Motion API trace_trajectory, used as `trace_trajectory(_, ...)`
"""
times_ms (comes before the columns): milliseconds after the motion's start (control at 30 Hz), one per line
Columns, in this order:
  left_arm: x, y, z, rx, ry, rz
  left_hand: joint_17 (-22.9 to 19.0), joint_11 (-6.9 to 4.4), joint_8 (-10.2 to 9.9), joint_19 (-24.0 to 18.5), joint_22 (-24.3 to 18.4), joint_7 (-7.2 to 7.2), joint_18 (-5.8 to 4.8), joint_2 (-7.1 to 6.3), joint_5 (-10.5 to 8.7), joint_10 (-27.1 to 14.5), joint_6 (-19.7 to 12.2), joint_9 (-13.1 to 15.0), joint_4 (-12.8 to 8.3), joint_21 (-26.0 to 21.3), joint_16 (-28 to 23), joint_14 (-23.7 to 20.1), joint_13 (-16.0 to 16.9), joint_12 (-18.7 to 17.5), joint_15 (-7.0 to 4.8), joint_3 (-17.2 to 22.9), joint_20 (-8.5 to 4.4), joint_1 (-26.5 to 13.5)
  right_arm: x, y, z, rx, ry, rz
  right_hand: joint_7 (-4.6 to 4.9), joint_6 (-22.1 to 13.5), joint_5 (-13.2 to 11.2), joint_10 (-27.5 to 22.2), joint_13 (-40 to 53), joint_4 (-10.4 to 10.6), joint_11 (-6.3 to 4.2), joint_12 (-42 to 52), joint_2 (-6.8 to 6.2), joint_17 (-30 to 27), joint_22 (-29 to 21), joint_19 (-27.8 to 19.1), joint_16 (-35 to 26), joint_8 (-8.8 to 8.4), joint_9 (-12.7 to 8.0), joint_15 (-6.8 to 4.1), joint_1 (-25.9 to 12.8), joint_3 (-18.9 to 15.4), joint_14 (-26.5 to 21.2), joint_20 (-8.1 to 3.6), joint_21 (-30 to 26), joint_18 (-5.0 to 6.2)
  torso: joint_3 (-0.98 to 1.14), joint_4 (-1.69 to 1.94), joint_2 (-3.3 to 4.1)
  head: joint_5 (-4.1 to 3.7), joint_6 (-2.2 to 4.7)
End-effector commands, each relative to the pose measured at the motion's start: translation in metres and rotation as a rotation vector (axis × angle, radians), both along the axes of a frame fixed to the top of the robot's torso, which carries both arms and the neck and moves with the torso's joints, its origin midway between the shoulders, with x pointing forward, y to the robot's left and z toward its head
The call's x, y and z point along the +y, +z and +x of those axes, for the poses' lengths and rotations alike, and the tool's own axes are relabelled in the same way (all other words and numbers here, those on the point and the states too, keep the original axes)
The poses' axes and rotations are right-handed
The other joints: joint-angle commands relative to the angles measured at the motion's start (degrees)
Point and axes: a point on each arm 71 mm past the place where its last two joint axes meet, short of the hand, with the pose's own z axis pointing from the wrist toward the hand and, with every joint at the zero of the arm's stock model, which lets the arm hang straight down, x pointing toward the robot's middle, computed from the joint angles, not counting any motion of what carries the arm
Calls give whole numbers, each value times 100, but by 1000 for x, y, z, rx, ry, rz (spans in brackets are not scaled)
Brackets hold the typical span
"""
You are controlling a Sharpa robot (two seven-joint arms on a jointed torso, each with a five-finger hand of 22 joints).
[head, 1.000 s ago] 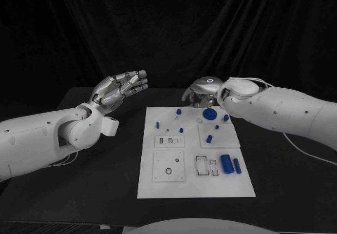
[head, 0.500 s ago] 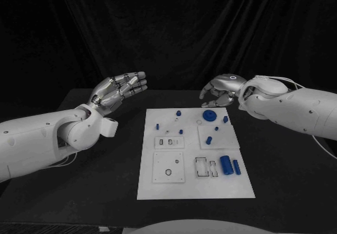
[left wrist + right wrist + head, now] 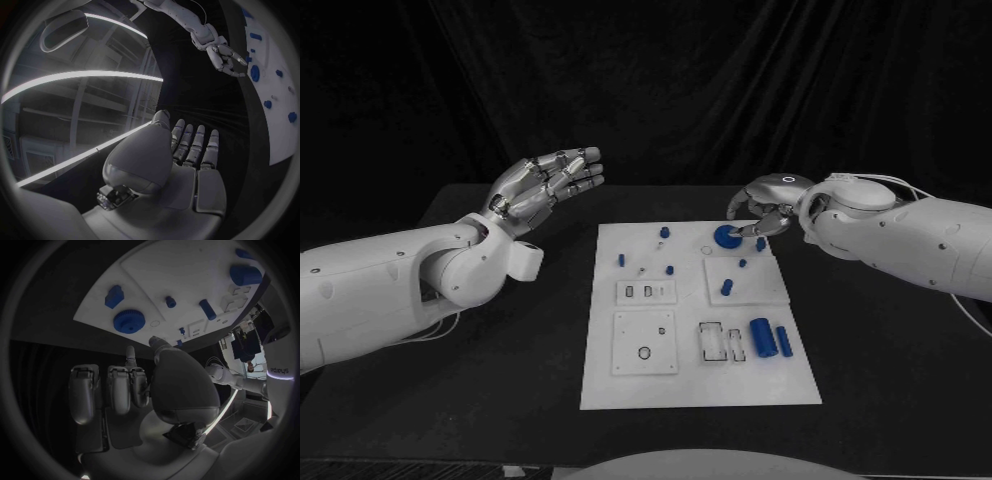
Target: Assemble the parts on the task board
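Note:
The white task board [image 3: 689, 380] lies in the middle of the black table. On its far right corner sits a round blue gear [image 3: 728, 236]. My right hand [image 3: 769, 205] hovers just over and behind that gear with its fingers bent downward and nothing in them; the right wrist view shows the gear [image 3: 129, 321] just beyond the fingertips [image 3: 130, 354]. My left hand [image 3: 548, 180] is raised left of the board, fingers straight and apart, empty. The left wrist view shows the same flat left hand [image 3: 181, 160].
Several small blue pegs stand at the board's far end, among them one [image 3: 665, 232] at the far edge. A thick blue cylinder [image 3: 763, 336] and a slim one [image 3: 785, 342] lie near the right edge. A black curtain hangs behind the table.
My right hand has swung right from behind the board's far edge, then come toward the blue gear. My left hand has stayed put.

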Motion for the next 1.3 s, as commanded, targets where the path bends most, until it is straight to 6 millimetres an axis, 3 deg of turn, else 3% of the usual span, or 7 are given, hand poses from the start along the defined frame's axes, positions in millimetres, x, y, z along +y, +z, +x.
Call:
trace_trajectory(33,-1,2,-1,-19,-14,-25,9,-18,31,36,7,9,-90,10,33,25,36,4,10,34,29,43,6,33,-14,24,17,67,-5,-6,0,23,-36,-51,37,29,112,596,1505,-57,33,14,-3,1506,1506,600,14,-44,-51,31,208,76,596,45,15,-41,-3,1,16,-4,16)
trace_trajectory(267,-1,1,-1,-18,-15,-26,10,-20,30,41,8,8,-93,10,40,23,30,3,10,37,36,50,5,29,-5,35,17,75,-8,-10,0,15,-50,-61,71,-68,176,596,1505,-188,56,14,-88,1506,1506,600,14,-230,-219,51,477,119,596,65,15,-41,-26,11,10,-18,18)
trace_trajectory(600,-2,1,0,-16,-21,-26,10,-20,29,41,8,8,-93,10,40,23,30,3,10,37,35,50,5,28,-5,35,17,76,-5,-15,1,3,-54,-59,67,-236,238,596,1505,-208,57,14,-70,1506,1506,600,14,-401,-377,66,550,123,596,84,15,-41,-20,12,9,-51,4)
trace_trajectory(767,-2,1,0,-14,-21,-25,9,-18,28,41,7,8,-96,7,43,21,26,2,10,37,34,49,4,25,-2,42,16,81,-2,-16,1,-11,-51,-51,52,-298,-124,596,1505,-124,47,14,-93,1506,1506,600,14,-516,-534,74,505,38,596,93,15,-41,-19,9,12,-44,0)
trace_trajectory(1300,-2,0,0,-11,-22,-24,9,-18,28,41,7,8,-96,7,43,21,26,2,10,37,34,49,4,25,-2,42,16,81,2,-18,5,-12,-57,-57,92,-146,119,596,1505,-52,63,14,23,1506,1506,600,14,-507,-640,95,442,49,596,105,15,-41,-19,14,11,-51,2)
